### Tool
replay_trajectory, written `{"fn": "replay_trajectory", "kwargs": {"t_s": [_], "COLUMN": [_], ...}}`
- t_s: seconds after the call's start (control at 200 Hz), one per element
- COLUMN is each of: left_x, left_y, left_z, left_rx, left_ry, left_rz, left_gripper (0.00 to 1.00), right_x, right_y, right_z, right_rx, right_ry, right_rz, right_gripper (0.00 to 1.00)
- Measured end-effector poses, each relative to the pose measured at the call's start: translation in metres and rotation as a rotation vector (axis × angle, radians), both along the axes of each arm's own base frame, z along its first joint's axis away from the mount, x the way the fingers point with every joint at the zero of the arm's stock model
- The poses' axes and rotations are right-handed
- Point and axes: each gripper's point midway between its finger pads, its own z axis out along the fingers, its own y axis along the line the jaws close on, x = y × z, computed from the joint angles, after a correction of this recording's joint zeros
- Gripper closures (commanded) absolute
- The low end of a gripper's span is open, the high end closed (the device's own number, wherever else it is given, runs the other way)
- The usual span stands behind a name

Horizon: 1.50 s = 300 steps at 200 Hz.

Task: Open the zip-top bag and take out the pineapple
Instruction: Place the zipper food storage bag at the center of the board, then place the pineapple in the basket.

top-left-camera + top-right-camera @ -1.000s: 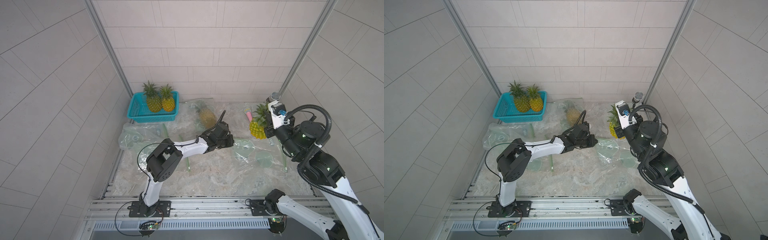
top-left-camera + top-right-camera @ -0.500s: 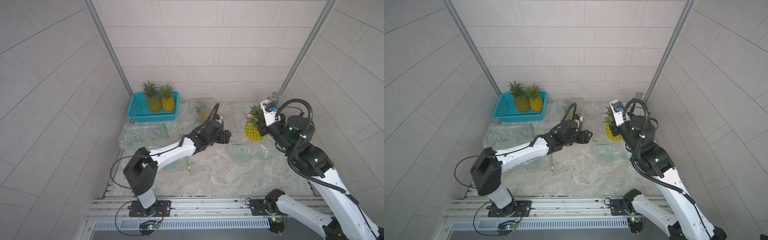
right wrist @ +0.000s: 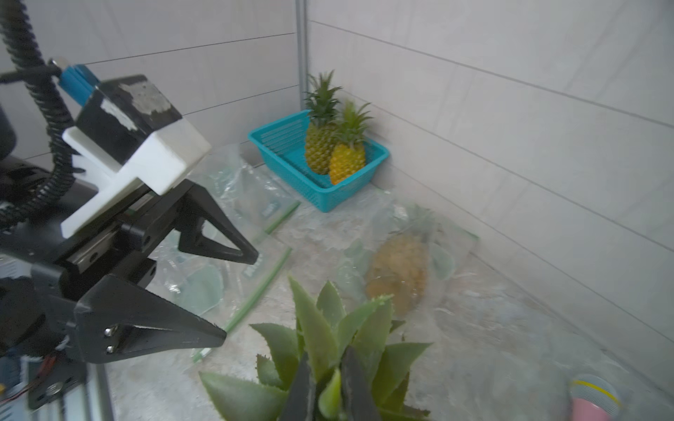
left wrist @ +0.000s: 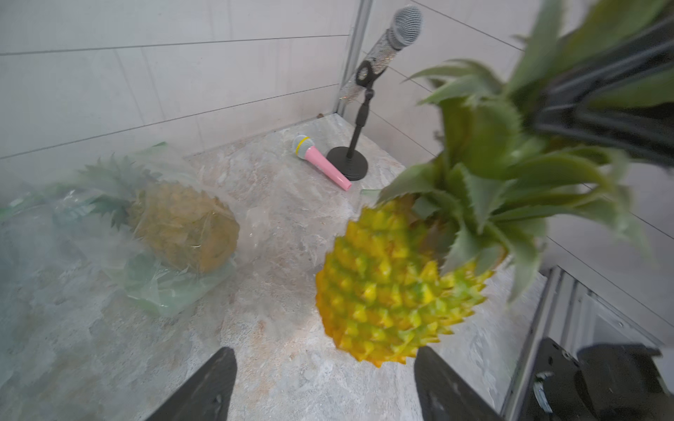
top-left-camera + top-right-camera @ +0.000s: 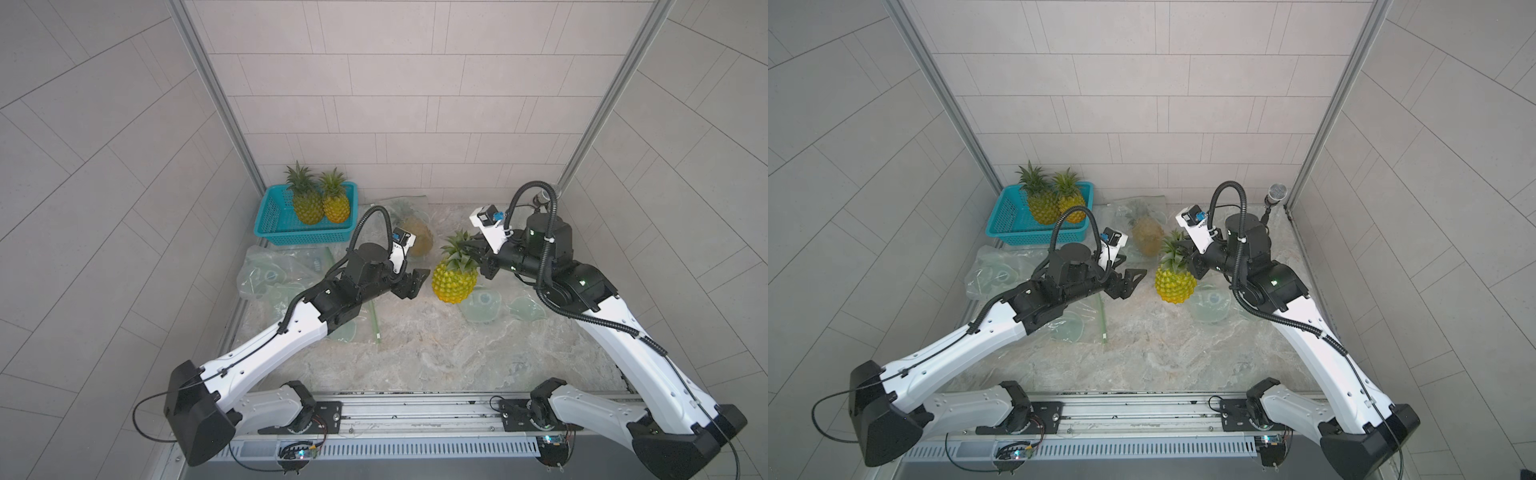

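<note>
- Grips the pineapple by the crown in the right gripper, jaws pinched together on the leaves. Same hold as a second ago.
- Hangs it tilted, clear of the bench, about mid-scene.
- Puts it further left and nearer than a second ago, away from the right wall.
- Shows no plastic around the fruit in the left wrist view.
- Leaves the emptied zip-top bag slack on the bench, just right of the fruit and partly under it.
- Opens the left gripper: shut a second ago close to the bag, now jaws wide apart and empty. Sits just left of the pineapple, not touching.
- Reads as the bag let go, with no more need to hold it down.
- Looks like extraction is done; a handover to the left gripper and then the set-down are left.
- Points to the teal basket at far left as the likely drop spot, with two pineapples already in it. Only a guess, not in the task.
- Leaves another bagged pineapple lying far centre; cannot tell whether it is sealed.
- Risks swing or slip: leaf-only grip on a tilted fruit.
</note>
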Motion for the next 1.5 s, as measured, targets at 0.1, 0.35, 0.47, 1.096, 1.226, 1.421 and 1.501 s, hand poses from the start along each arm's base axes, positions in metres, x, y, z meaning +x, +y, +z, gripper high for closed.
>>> {"fn": "replay_trajectory", "kwargs": {"t_s": [0.1,0.35,0.47,1.096,1.226,1.421,1.501], "left_x": [-0.019,-0.045,-0.048,-0.046,-0.045,-0.045,-0.043], "left_y": [-0.003,-0.009,-0.013,-0.030,-0.032,-0.032,-0.031], "left_z": [0.015,0.022,0.021,0.017,0.020,0.019,0.019], "left_rx": [-0.026,-0.064,-0.070,-0.134,-0.145,-0.144,-0.140], "left_ry": [-0.044,-0.092,-0.093,-0.085,-0.099,-0.096,-0.097], "left_rz": [-0.101,-0.249,-0.276,-0.329,-0.333,-0.328,-0.314], "left_gripper": [0.14,0.11,0.11,0.26,0.51,0.78,0.79], "right_x": [-0.011,-0.039,-0.049,-0.064,-0.060,-0.058,-0.056], "right_y": [0.015,0.043,0.053,0.080,0.081,0.080,0.081], "right_z": [-0.003,0.000,0.002,0.013,0.013,0.012,0.011], "right_rx": [0.021,0.041,0.053,0.122,0.127,0.123,0.118], "right_ry": [0.039,0.076,0.086,0.091,0.091,0.093,0.088], "right_rz": [0.100,0.284,0.345,0.465,0.453,0.437,0.424], "right_gripper": [1.00,1.00,1.00,1.00,1.00,1.00,0.96]}}
